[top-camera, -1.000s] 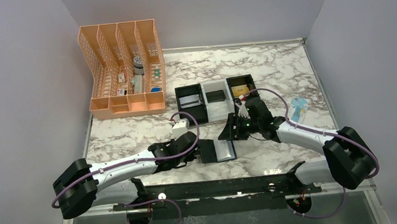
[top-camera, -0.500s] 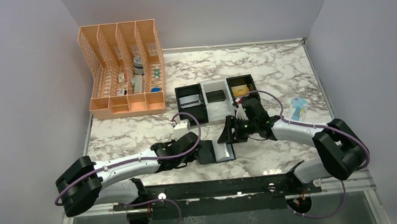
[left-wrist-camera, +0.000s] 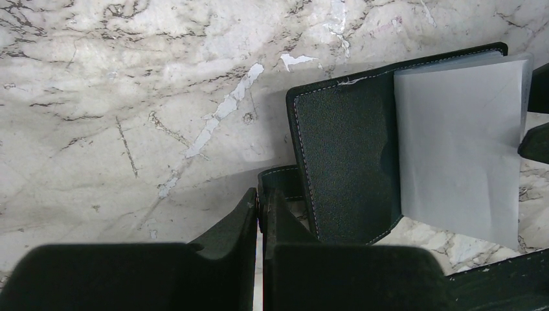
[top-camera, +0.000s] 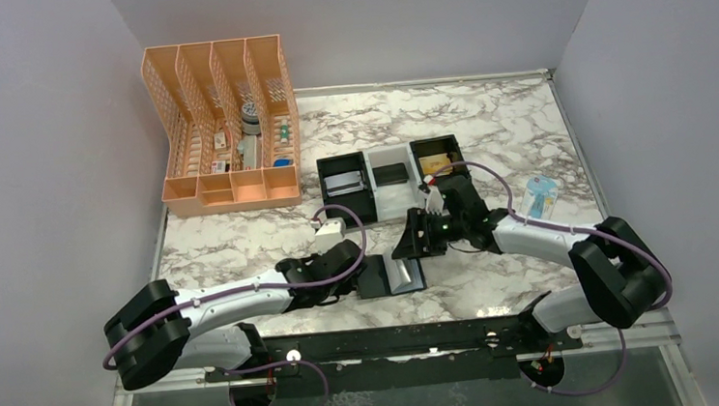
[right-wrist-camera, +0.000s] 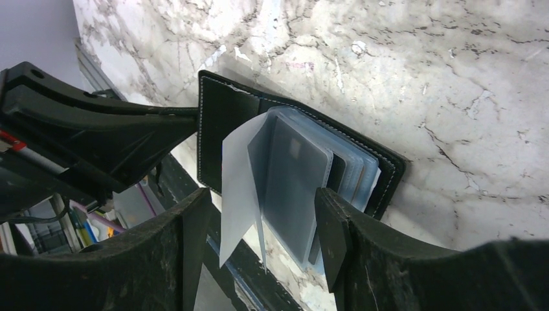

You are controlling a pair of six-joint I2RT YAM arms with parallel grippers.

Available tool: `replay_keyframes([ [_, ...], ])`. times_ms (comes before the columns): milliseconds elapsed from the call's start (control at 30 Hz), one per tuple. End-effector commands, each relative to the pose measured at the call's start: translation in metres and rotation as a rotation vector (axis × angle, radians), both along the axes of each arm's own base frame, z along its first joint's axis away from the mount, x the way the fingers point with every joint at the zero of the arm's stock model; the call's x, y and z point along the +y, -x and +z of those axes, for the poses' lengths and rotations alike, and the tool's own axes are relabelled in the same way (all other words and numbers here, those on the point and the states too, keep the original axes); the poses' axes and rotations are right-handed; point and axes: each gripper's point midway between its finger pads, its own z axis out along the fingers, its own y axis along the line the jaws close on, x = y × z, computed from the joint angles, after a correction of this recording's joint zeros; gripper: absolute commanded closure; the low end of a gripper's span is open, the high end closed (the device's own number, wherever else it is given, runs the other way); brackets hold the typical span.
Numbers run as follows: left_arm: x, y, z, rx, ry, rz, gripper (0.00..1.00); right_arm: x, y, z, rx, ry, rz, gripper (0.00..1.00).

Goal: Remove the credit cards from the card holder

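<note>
The card holder (top-camera: 377, 275) lies open on the marble between my two arms, a black cover (left-wrist-camera: 343, 162) with a stack of translucent sleeves (right-wrist-camera: 239, 188) fanned up from it. My left gripper (left-wrist-camera: 261, 206) is shut on the short snap tab (left-wrist-camera: 280, 182) at the holder's edge. My right gripper (right-wrist-camera: 262, 227) is open, one fingertip (right-wrist-camera: 329, 223) on each side of the raised sleeves. A dark grey credit card (right-wrist-camera: 294, 181) shows inside one sleeve, and the edges of other cards (right-wrist-camera: 357, 176) show behind it. In the top view the right gripper (top-camera: 413, 237) hangs just above the holder.
An orange mesh organiser (top-camera: 224, 126) stands at the back left. A row of black and white square trays (top-camera: 394, 193) sits just beyond the right gripper. A blue packet (top-camera: 539, 197) lies to the right. The black rail (top-camera: 386, 339) runs along the near edge.
My right gripper is still in nearly the same place, over the holder, with its jaws slightly wider. The left arm and the holder have barely moved.
</note>
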Motion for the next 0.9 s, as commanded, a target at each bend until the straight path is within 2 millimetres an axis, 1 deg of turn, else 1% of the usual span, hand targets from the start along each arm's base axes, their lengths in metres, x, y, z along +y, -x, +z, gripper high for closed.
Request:
replay_keyframes([
  [0, -0.006, -0.002, 0.004, -0.006, 0.004, -0.014, 1.0, 0.009, -0.004, 0.025, -0.053, -0.068, 0.038, 0.39],
  [67, -0.007, -0.002, 0.004, -0.006, 0.002, -0.02, 1.0, 0.009, -0.004, 0.027, -0.054, -0.07, 0.042, 0.39],
  [267, -0.007, -0.002, 0.003, -0.002, 0.003, -0.021, 1.0, 0.003, -0.007, 0.021, -0.053, -0.013, 0.027, 0.38],
  [467, -0.008, -0.002, 0.004, -0.004, 0.003, -0.023, 1.0, 0.016, 0.003, 0.037, -0.046, -0.133, 0.08, 0.38],
  [767, -0.011, -0.003, 0.004, -0.001, 0.006, -0.027, 1.0, 0.022, 0.01, 0.046, -0.04, -0.2, 0.128, 0.38],
  [867, -0.012, -0.003, 0.004, -0.001, 0.006, -0.029, 1.0, 0.028, 0.014, 0.047, -0.03, -0.226, 0.154, 0.38],
])
